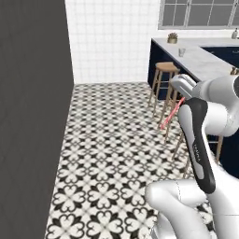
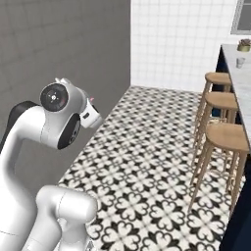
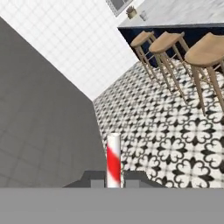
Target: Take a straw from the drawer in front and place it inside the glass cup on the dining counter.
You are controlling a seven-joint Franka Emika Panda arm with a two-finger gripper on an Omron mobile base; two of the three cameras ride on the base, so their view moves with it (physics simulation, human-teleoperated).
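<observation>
A pink-red straw (image 1: 170, 114) slants down from my hand over the patterned floor in the left base view. In the hand view it stands as a red-and-white striped straw (image 3: 113, 158) between my finger tips, with my gripper (image 3: 113, 180) shut on it. The glass cup (image 1: 181, 52) stands far off on the white marble dining counter (image 1: 203, 63), near its far end beside a small potted plant (image 1: 172, 38). From the hand, the cup (image 3: 143, 16) appears tiny at the top, on the counter (image 3: 183, 13). It also appears as a small cup (image 2: 240, 62) at the right edge.
Three round wooden stools (image 2: 223, 135) line the counter's navy base (image 1: 156, 65) between me and the cup. A dark grey wall (image 1: 32, 116) runs along the left. Black-and-white patterned floor (image 1: 112, 140) lies open in the middle, with a white tiled wall (image 1: 112, 37) behind.
</observation>
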